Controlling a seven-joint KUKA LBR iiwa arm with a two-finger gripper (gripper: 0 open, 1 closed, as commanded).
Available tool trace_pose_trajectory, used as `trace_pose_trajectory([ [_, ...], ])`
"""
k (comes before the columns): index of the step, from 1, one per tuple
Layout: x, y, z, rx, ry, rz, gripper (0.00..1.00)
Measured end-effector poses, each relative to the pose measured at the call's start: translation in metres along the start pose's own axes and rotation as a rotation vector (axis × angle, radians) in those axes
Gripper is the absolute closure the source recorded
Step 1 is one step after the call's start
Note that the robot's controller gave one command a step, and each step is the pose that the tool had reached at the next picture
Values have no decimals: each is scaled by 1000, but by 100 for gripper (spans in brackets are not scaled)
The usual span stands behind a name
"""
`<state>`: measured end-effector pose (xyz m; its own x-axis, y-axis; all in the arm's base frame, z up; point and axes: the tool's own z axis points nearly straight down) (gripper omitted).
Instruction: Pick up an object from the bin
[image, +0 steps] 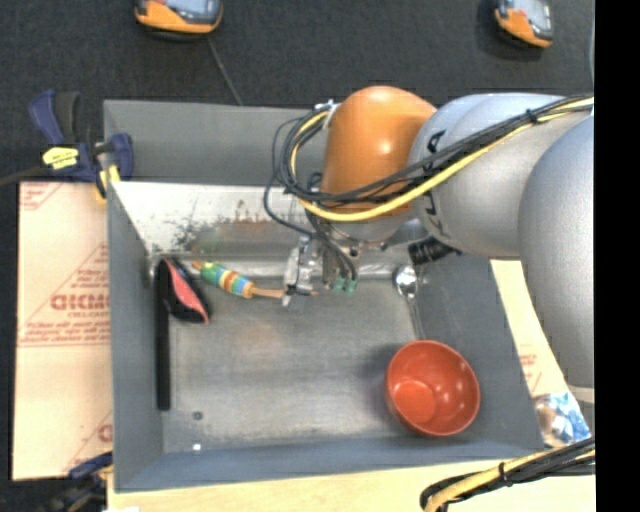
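Bin (280, 385), single arm in from the right. Landmark for all places: the red bowl (433, 388), upright on the bin floor.

Gripper (312, 278): up and left of the bowl, low by the far wall. Wide or narrow, I cannot tell (the wrist and its cables cover it from above).

Likely pick: the striped stick (228, 279), with green, yellow and orange bands and a tan stem. It lies farther left of the bowl than the gripper does. Its long axis runs nearly level across the view, banded end away from the bowl, tan end right at the gripper. Contact there is uncertain. Nothing is seen held.

Judgement: a grasp should close across the stem, square to that axis.

Neighbours:
- pink-and-black pad (187, 295), beyond the stick's banded end, farthest from the bowl;
- long black rod (162, 345), just past the pad, along the wall opposite the bowl;
- metal spoon (406, 284), straight above the bowl, apart from the stick.

Only the far wall crowds the stem.
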<state>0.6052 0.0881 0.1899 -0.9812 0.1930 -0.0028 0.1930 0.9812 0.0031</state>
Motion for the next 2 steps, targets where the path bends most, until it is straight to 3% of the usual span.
trace_pose_trajectory([
  [2, 0, 0, -38, 0, 4, -2, 100],
])
